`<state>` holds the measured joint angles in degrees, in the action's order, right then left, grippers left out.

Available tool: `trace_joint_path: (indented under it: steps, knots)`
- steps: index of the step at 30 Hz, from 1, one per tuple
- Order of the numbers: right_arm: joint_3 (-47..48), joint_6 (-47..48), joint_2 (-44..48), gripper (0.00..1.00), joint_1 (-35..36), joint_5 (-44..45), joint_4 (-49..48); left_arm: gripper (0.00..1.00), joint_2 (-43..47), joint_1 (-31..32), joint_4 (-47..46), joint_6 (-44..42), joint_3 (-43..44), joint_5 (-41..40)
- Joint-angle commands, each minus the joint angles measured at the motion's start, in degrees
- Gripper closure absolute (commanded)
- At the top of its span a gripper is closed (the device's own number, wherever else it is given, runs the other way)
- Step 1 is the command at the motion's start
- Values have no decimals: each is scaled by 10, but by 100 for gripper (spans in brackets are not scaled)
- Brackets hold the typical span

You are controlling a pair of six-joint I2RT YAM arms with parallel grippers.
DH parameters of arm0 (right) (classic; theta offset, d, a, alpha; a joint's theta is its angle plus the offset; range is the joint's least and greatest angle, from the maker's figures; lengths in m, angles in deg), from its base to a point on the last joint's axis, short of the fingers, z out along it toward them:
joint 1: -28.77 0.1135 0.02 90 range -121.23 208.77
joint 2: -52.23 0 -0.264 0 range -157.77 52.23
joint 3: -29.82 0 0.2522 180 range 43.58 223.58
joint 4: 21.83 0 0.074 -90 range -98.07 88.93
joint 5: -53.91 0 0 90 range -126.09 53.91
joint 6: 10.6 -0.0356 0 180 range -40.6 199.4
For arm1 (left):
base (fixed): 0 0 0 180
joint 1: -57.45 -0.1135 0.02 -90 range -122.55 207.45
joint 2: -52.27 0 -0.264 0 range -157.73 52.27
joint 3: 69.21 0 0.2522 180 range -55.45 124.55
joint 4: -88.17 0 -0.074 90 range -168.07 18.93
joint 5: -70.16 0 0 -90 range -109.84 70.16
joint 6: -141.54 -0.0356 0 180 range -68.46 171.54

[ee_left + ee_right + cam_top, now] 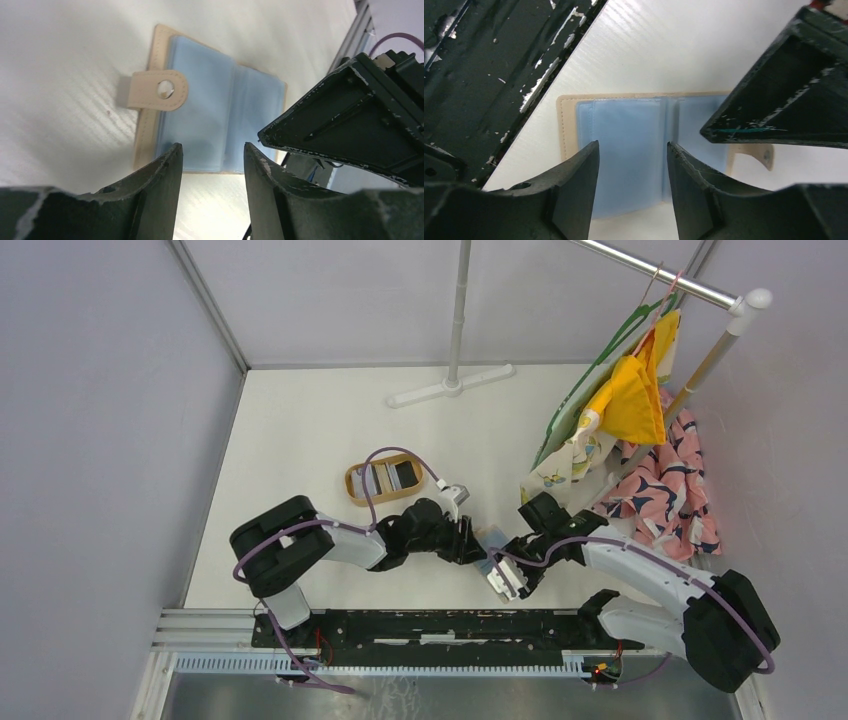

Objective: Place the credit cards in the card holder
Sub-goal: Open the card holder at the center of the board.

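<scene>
The beige stitched card holder point(210, 110) lies spread open on the white ribbed table point(60, 75), directly under both my hands. Its glossy light-blue sleeves face up and its rounded snap tab point(159, 90) juts out sideways. My left gripper point(212, 150) hangs over it with its dark, scuffed jaws apart, clasping nothing. My right gripper point(633, 147) faces it from the opposite side, likewise parted and empty. The thin credit cards point(390, 477) lie in an oval wooden tray point(352, 485), well beyond my left wrist.

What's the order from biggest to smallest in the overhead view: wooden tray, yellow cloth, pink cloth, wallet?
1. pink cloth
2. yellow cloth, which hangs higher and nearer the camera, so its place against the pink is unsure
3. wooden tray
4. wallet, only partly visible
</scene>
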<state>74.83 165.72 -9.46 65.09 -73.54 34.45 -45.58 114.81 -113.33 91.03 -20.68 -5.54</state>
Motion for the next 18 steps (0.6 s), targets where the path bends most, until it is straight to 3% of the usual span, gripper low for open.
trace_joint_path:
  steps: [1,18]
  knots:
    - [-9,3,-38,43,10,25,-7,43,27,3,43,-37,19,-45]
    - [-13,-29,-88,53,44,67,-28,40,1,21,119,-73,63,-93]
